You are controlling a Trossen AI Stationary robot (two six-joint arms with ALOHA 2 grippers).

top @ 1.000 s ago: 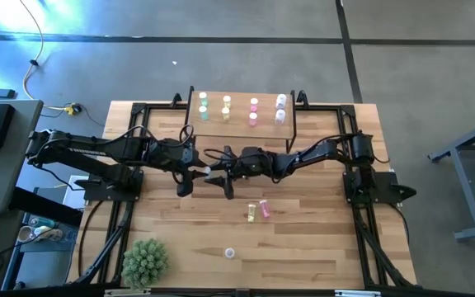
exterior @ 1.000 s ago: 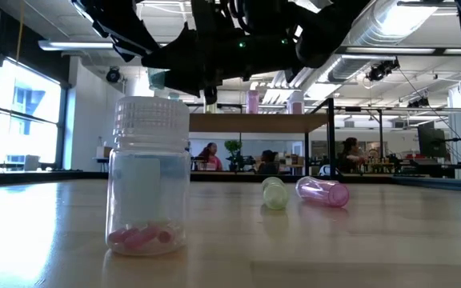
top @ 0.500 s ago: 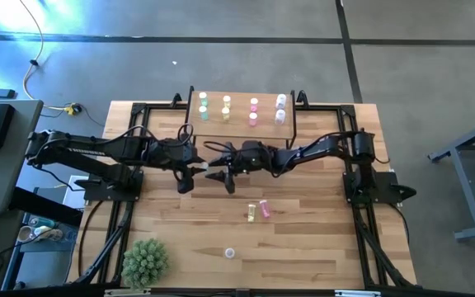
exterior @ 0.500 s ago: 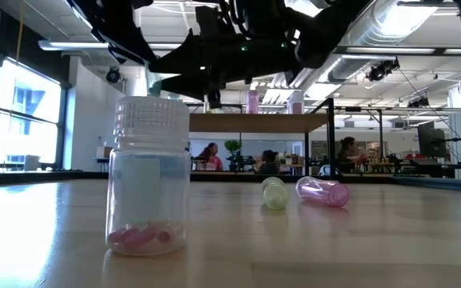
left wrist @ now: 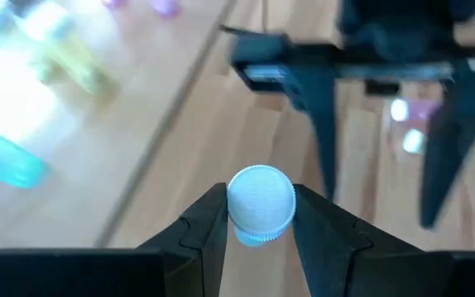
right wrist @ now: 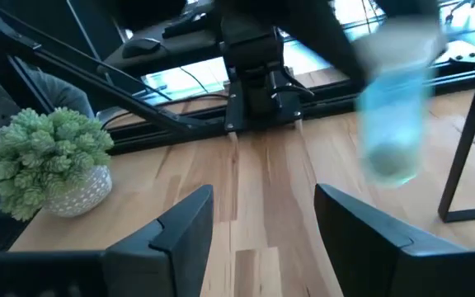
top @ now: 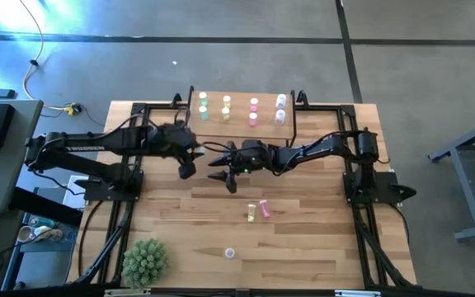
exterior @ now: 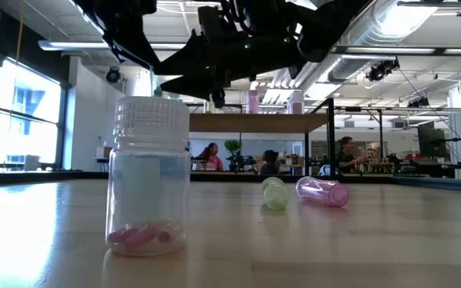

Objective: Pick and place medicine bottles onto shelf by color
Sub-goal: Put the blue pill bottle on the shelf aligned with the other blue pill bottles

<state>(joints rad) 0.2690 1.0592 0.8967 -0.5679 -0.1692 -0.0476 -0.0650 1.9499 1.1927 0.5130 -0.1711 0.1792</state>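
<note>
Standing nearest the low camera, a clear bottle (exterior: 148,176) with pink capsules waits upright at the table's front edge; behind it a yellow-green bottle (exterior: 274,193) and a pink bottle (exterior: 322,191) lie on their sides, close together, near mid-table. These three remain unsorted. Farther back, the left gripper (left wrist: 258,216) is closed on a pale blue-capped bottle (left wrist: 260,204), its cap seated squarely between the two fingers and held above the table, just in front of the shelf's left end. The right gripper (top: 221,167) hovers beside it, jaws spread apart and empty; the held bottle shows blurred just beyond its fingers (right wrist: 180,227) in the right wrist view. At the far edge, the shelf (top: 239,124) already carries about eight bottles in four colour columns: green (top: 204,105), yellow (top: 227,107), pink (top: 254,110) and white (top: 280,107). Judged from this, roughly two thirds of the sorting is complete, and the held bottle probably belongs at the green column.
</note>
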